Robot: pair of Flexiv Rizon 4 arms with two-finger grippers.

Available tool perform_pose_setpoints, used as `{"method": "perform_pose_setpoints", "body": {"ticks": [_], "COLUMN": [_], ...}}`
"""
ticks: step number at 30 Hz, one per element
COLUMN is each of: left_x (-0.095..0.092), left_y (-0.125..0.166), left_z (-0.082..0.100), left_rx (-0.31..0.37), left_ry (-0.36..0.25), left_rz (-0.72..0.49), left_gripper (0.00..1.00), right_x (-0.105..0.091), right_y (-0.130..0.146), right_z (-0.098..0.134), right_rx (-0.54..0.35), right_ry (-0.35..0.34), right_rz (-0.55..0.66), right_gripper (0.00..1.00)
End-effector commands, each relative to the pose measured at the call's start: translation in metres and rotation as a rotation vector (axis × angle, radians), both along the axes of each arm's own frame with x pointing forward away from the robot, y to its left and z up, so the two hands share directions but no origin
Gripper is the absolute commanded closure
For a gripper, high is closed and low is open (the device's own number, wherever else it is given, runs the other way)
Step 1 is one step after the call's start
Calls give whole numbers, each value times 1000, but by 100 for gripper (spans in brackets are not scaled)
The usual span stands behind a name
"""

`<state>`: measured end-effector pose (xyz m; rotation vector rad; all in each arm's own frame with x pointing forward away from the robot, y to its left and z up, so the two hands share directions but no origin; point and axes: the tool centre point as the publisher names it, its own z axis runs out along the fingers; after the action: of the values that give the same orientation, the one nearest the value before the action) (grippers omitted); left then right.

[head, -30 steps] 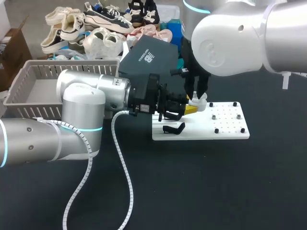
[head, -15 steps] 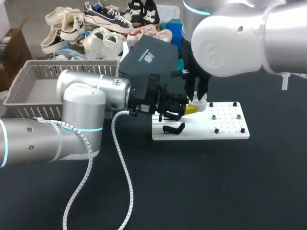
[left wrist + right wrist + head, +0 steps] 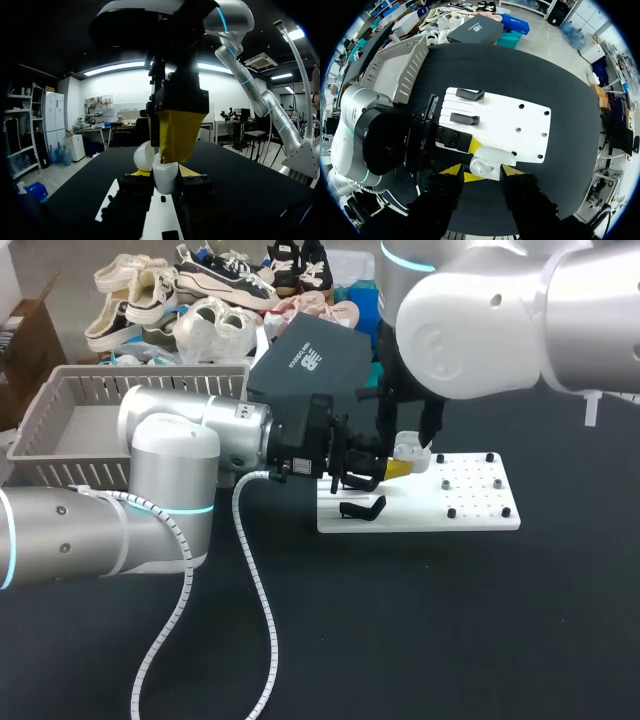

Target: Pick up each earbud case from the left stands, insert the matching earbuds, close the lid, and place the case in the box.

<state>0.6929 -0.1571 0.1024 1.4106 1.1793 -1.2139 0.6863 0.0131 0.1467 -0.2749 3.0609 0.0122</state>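
Note:
My left gripper (image 3: 395, 468) reaches in from the left and is shut on a white earbud case (image 3: 410, 452), holding it over the left part of the white board (image 3: 470, 495). In the left wrist view the case (image 3: 165, 177) sits between the black fingers, with a rounded white part (image 3: 145, 156) beside it. My right gripper (image 3: 410, 430) hangs over the case from above, open, a finger on either side. In the right wrist view the case (image 3: 487, 167) lies between the spread yellow tips of that gripper (image 3: 482, 172). The grey basket (image 3: 60, 410) stands at the far left.
Two black stands (image 3: 470, 94) sit at the board's left end, one of them (image 3: 362, 508) just under my left gripper. Small black pegs (image 3: 470, 490) dot the board's right half. Dark tabletop stretches in front of the board.
The right gripper's fingers have spread apart from the case. The left arm and the case have not moved.

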Motion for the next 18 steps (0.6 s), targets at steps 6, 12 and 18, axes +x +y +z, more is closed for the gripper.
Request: {"method": "perform_pose_setpoints", "body": {"ticks": [6,12,18], "left_x": [0,0,0], "left_y": [0,0,0], "left_z": [1,1,1], "left_rx": [0,0,0], "left_ry": [-1,-1,-1], "left_rz": [1,1,1], "left_gripper": [100,100,100], "right_x": [0,12,31], "right_y": [-6,-21,-39], "right_z": [15,19,20], "right_rx": [-1,-6,-26], "right_ry": [-38,-65,-74], "right_rz": [-28,-88,-158], "right_gripper": [26,0,0]}}
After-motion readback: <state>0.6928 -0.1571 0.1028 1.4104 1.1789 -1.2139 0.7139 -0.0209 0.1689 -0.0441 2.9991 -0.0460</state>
